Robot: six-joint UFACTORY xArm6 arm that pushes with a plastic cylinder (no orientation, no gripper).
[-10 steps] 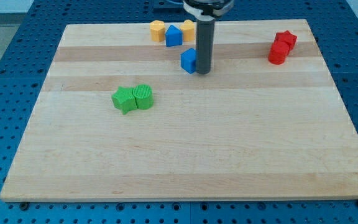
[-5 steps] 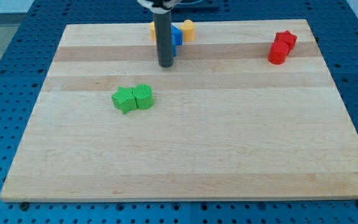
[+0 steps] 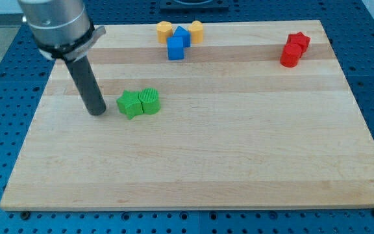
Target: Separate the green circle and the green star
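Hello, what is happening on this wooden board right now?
A robot arm with a dark rod is working on the wooden board. My tip rests on the board just to the view's left of the green star, apart from it. The green star and the green circle touch each other, so they are not yet separated. Blue and yellow blocks sit at the view's top, and two red blocks at the top right.

Bright, even overhead light; bench [image 3: 239,149] evenly lit, no glare. Soft, short shadows under blocks. Sharp focus throughout; slight motion blur on rod's upper housing.
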